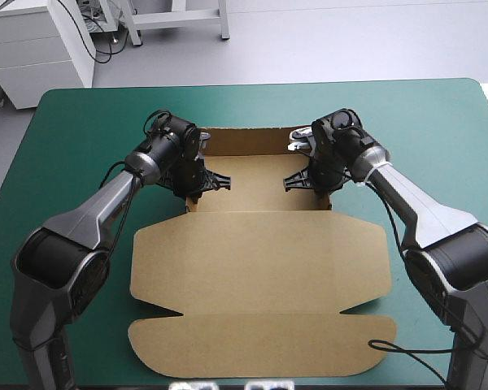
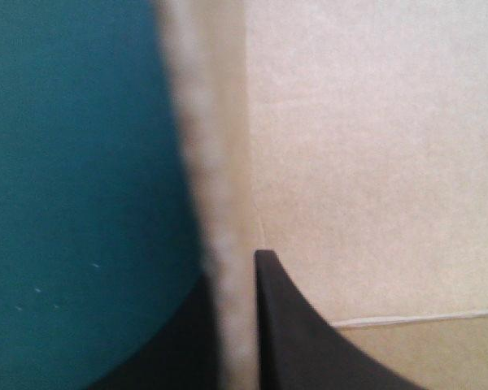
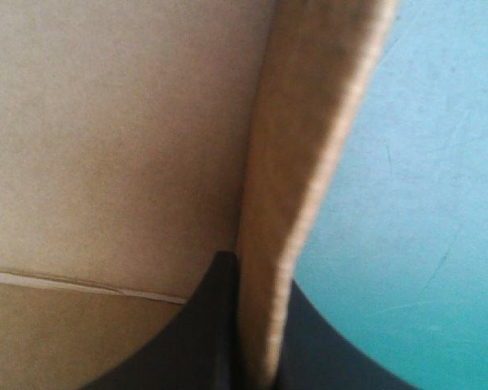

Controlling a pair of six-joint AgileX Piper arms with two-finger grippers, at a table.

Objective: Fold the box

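The brown box lies on the teal-green cover as an open tray at the far end, with its lid flat toward the near edge. The far wall stands upright. My left gripper is shut on the tray's left side wall, one black finger inside the tray, the other outside. My right gripper is shut on the right side wall, the board's edge rising between its black fingers.
Bare teal-green table lies to both sides of the box and beyond the far wall. The lid's front flap reaches close to the table's near edge.
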